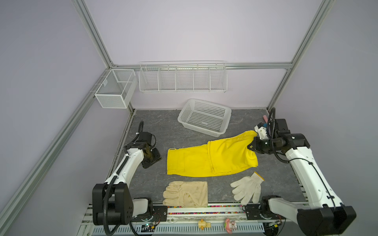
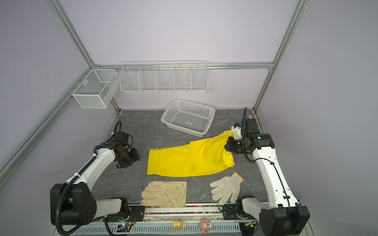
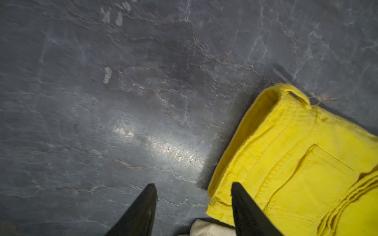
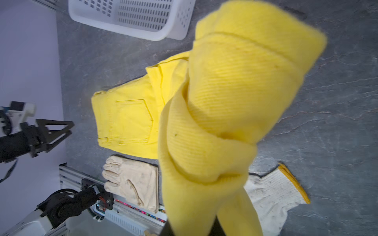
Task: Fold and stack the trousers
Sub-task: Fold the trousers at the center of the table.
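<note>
On the grey table [image 1: 153, 126], right claw [image 1: 251, 147] grips the trousers [image 1: 204, 161].

Soft, even light is falling throughout.
Glare is streaking the dark grey marbled counter [image 3: 173, 151] in the left wrist view; bright yellow cloth trousers [image 4: 235, 92] are blurring in the right.

The grey tabletop [image 1: 155, 126] carries the trousers [image 1: 204, 161], a basket [image 1: 184, 116], a cream glove [image 1: 186, 194] and a knitted glove [image 1: 247, 188]
</note>
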You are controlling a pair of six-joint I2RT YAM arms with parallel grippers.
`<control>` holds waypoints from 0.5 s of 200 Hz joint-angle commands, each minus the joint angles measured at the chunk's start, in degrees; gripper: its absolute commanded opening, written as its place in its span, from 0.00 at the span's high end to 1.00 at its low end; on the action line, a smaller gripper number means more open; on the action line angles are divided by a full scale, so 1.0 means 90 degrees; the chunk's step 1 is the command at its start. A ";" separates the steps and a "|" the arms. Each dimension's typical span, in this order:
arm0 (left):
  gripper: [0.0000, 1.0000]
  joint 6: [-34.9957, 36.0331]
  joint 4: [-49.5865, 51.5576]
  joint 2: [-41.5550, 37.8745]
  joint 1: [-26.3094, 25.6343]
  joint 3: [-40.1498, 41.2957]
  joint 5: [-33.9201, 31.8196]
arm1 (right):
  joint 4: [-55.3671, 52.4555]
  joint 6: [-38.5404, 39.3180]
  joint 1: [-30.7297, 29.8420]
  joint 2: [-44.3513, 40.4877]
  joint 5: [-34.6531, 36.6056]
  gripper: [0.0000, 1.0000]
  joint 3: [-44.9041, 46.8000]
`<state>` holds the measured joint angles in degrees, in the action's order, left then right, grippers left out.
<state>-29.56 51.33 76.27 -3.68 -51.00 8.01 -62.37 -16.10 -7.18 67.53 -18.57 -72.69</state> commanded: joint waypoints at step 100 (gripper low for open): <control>0.56 -0.0310 -0.1286 0.0161 -0.0156 0.0912 0.1556 | 0.1455 -0.2558 -0.4071 0.2579 0.0308 0.90 -0.2206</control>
<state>-31.86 42.24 77.58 -4.40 -42.85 20.43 -54.63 -33.39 -40.49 86.46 -16.84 -87.90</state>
